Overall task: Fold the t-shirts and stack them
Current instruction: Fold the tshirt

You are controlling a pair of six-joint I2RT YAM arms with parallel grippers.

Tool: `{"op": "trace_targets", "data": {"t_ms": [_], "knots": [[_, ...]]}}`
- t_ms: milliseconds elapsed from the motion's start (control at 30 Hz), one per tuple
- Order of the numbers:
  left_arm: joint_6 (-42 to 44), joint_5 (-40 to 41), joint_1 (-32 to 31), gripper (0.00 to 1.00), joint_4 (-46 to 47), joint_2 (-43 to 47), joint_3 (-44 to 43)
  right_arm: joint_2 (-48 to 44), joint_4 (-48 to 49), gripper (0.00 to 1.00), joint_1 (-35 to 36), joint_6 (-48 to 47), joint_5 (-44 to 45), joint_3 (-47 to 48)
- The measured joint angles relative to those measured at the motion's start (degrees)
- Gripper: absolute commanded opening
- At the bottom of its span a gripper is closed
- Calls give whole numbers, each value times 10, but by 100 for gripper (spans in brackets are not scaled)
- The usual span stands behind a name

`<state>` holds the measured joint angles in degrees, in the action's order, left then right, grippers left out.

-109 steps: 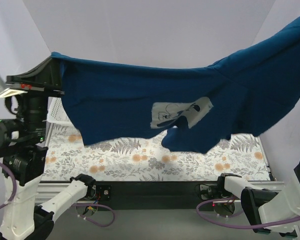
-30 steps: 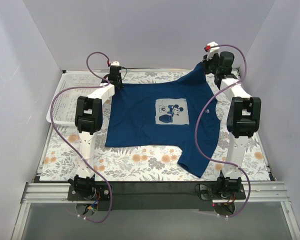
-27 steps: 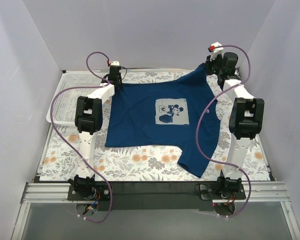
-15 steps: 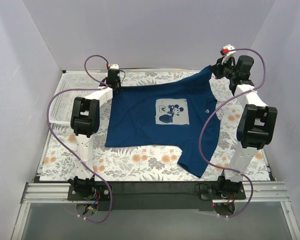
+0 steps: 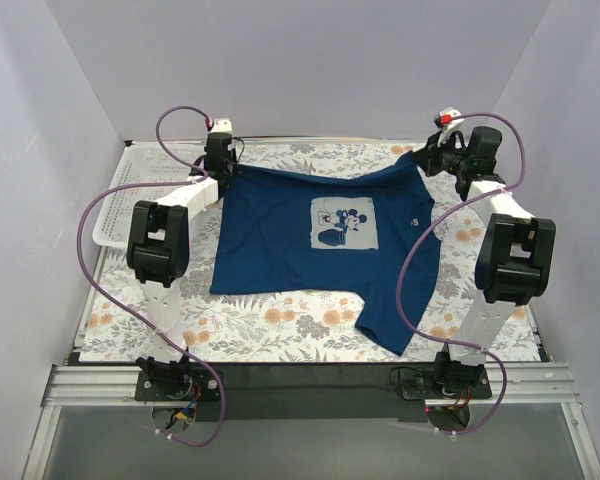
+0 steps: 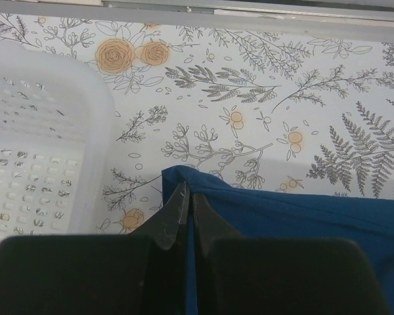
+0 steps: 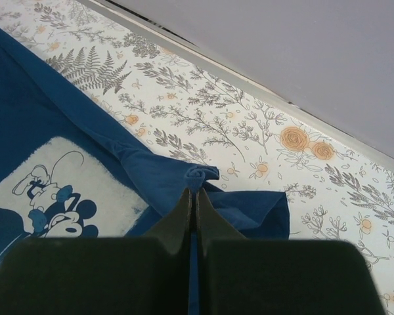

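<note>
T-shirt (image 5: 280, 250), navy, print facing up, lay spread over the middle of the floral worktop (image 5: 280, 322), with its near-right part rumpled. Left fingers (image 6: 177, 211) were pinched tight on its far-left corner, just beside the white basket (image 5: 108, 215) at the worktop's left edge. Right fingers (image 7: 182, 211) were pinched tight on the bunched far-right corner, near the worktop's far edge.

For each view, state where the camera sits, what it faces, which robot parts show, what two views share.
Top external: above and behind, looking down on the t-shirt; left arm, right arm show.
Left wrist: on left arm, facing shirt corner and basket; left gripper shows.
Right wrist: on right arm, facing shirt's far corner; right gripper shows.
Wrists share the t-shirt.
</note>
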<state>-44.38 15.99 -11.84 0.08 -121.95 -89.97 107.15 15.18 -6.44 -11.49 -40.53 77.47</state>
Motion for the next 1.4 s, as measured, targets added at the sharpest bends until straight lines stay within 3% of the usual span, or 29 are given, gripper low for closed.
{"op": "trace_targets", "data": {"t_ms": [333,867,1400], "knots": [[1,-4,0,0,26,35,79,-69,5,1,-20,4,-26,-52],[30,-5,0,0,53,67,127,-169,12,1,-26,-20,-97,-207],[68,-6,-1,0,99,89,182,-213,11,1,-26,-34,-106,-255]]}}
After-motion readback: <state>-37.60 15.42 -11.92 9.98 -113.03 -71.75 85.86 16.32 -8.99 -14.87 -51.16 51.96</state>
